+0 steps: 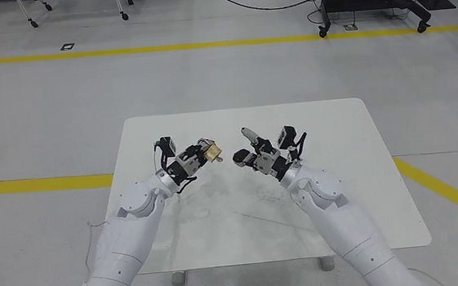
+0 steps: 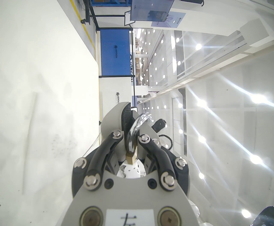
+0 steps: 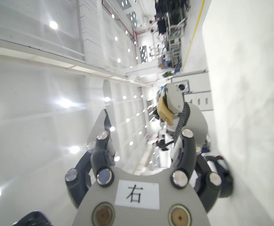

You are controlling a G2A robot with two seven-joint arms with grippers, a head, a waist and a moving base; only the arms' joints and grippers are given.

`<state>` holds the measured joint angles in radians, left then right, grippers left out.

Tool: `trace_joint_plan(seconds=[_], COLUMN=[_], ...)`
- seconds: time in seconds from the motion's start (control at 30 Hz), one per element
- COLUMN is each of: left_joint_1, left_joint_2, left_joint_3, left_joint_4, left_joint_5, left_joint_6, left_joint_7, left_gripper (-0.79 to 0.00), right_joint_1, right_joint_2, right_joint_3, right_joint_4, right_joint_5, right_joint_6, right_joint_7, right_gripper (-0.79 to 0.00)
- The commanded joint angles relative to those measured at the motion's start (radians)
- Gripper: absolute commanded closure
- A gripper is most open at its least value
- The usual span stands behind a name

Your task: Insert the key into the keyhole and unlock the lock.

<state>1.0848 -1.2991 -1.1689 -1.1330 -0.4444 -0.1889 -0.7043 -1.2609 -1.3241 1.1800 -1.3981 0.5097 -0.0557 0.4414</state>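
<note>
- Left arm [image 1: 140, 206]: forearm angled in toward the right, wrist rolled sideways.
- Left gripper [image 1: 203, 154]: fingers clamped on the lock [image 1: 212, 151].
- Right arm [image 1: 333, 204]: mirrors the left, angled in toward it.
- Right gripper [image 1: 242, 147]: fingers spread wide.
- The grippers face each other, near but apart.

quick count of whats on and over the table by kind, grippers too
lock: 1, brass body, held in the left gripper
key: 1, sticking out of the lock
grippers: 2, with the right gripper open and holding nothing
table: 1, white
total: 5
</note>
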Motion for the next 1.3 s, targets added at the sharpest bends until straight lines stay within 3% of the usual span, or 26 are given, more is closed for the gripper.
trace_joint_plan(seconds=[0.0,0.2,0.37,0.57,0.77,0.9,0.93,1.1,1.27], left_joint_1=[0.000,-0.013,-0.042,-0.057,-0.064,-0.063,-0.062,-0.063,-0.056], left_joint_2=[0.001,0.001,0.000,-0.005,-0.008,-0.009,-0.009,-0.008,-0.005], left_joint_3=[0.011,0.074,0.139,0.239,0.268,0.276,0.277,0.283,0.262], left_joint_4=[-0.009,-0.032,-0.028,-0.034,-0.028,-0.030,-0.029,-0.032,-0.038], left_joint_5=[0.054,0.189,0.328,0.604,0.692,0.737,0.742,0.787,0.775], left_joint_6=[-0.005,0.015,0.000,-0.022,-0.013,-0.007,-0.006,-0.008,-0.019], left_joint_7=[0.017,-0.038,-0.094,-0.042,0.007,0.039,0.042,0.056,0.074], left_gripper=[0.000,0.000,0.000,0.000,0.000,-0.582,-0.668,-0.776,-0.785], right_joint_1=[-0.034,-0.153,-0.153,-0.153,-0.153,-0.153,-0.153,-0.153,-0.153], right_joint_2=[0.011,0.033,0.033,0.033,0.033,0.033,0.033,0.033,0.033], right_joint_3=[0.053,0.237,0.237,0.237,0.237,0.237,0.237,0.237,0.237], right_joint_4=[-0.049,-0.179,-0.179,-0.179,-0.179,-0.179,-0.179,-0.179,-0.179], right_joint_5=[-0.075,-0.055,-0.055,-0.055,-0.055,-0.055,-0.055,-0.055,-0.055], right_joint_6=[-0.007,-0.055,-0.055,-0.055,-0.055,-0.055,-0.055,-0.055,-0.055], right_joint_7=[-0.068,-0.187,-0.187,-0.187,-0.187,-0.187,-0.187,-0.187,-0.187], right_gripper=[-0.785,-0.785,-0.785,-0.785,-0.785,-0.785,-0.785,-0.785,-0.785])
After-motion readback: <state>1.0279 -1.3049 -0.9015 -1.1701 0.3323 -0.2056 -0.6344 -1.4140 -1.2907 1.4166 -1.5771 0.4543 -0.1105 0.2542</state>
